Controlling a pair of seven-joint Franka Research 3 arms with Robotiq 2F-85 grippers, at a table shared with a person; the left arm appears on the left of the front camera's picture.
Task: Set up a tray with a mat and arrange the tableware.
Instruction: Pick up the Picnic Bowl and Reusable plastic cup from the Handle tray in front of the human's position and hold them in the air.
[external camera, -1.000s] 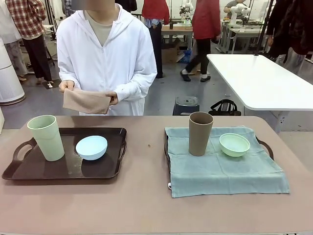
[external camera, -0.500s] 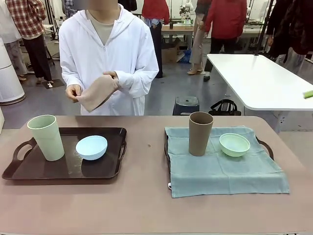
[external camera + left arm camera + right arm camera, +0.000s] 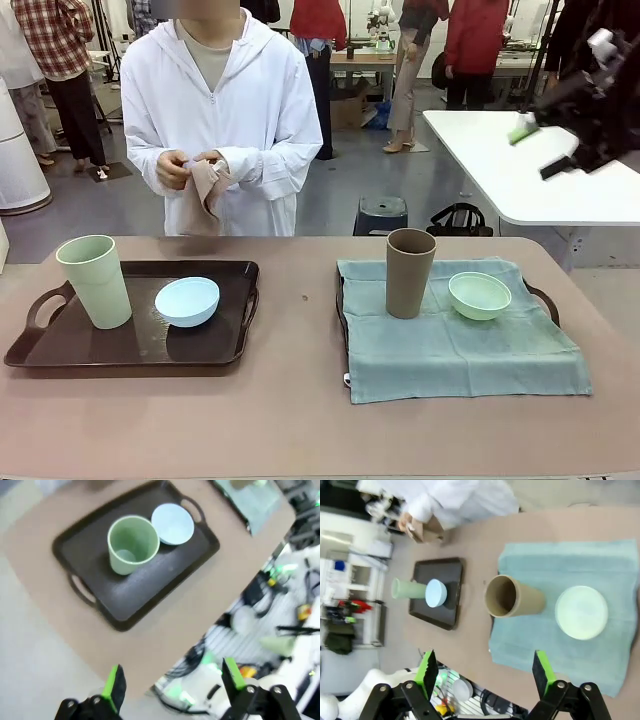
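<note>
On left tray (image 3: pixel 100 345), bare: green tumbler (image 3: pixel 95 280), blue bowl (image 3: pixel 187 300). On right tray (image 3: pixel 545 298) w/ teal mat (image 3: pixel 460 350): brown tumbler (image 3: pixel 410 272), mint bowl (image 3: pixel 479 295). Qty — 2 tumblers, 2 bowls, 2 trays, 1 mat laid, 1 tan cloth (image 3: pixel 207 192) in person's hands (image 3: pixel 175 170). We judge tableware light, stiff, smooth; pinch at rim. Left gripper (image 3: pixel 172 680), right gripper (image 3: pixel 540 148) — jaws wide, empty.

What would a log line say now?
left claw: open | right claw: open | person's hands: holding tan cloth | dark tray: no mat
</note>
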